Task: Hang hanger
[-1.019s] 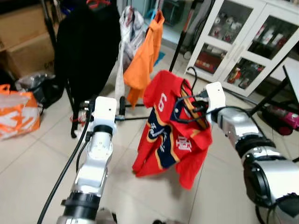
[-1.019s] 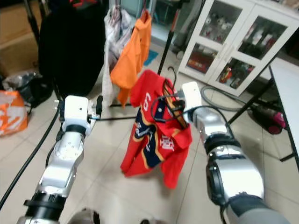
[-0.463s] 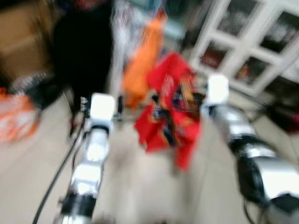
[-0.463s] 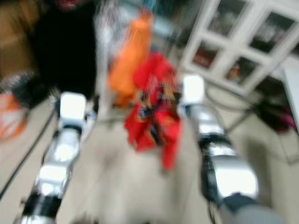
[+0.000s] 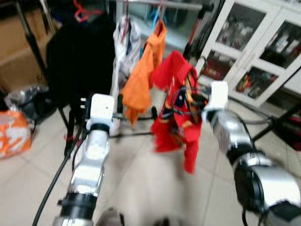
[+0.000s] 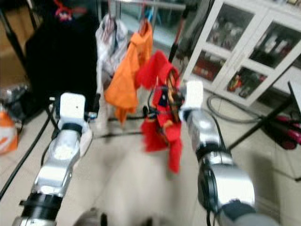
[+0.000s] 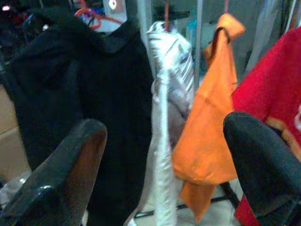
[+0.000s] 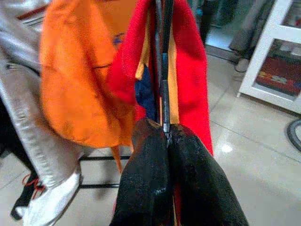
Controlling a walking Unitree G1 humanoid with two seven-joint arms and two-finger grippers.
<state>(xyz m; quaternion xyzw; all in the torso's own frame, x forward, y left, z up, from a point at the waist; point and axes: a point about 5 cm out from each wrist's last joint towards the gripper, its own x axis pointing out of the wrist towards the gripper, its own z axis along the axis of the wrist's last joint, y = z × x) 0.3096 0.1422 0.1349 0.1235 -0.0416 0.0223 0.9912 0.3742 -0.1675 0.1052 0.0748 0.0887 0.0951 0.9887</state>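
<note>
My right gripper (image 5: 197,102) is shut on a black hanger (image 8: 164,70) that carries a red jersey (image 5: 176,117) with blue and yellow trim. The jersey hangs in the air just right of an orange shirt (image 5: 141,77), below the clothes rail (image 5: 160,4). In the right wrist view the fingertips (image 8: 151,136) pinch the hanger's thin black bar, with red cloth on both sides. My left gripper (image 7: 164,155) is held out at the left, open and holding nothing, facing the hung garments.
On the rail hang a black garment (image 5: 77,56) on a red hanger (image 5: 82,12), a white-grey garment (image 5: 124,44) and the orange shirt. A white glass-door cabinet (image 5: 254,42) stands at the right. An orange bag (image 5: 14,134) and cardboard boxes (image 5: 21,47) lie at the left.
The view has risen and come nearer the rack, so the rail now shows. The red jersey has swung and turned edge-on, closer to the orange shirt, still in my right gripper.
</note>
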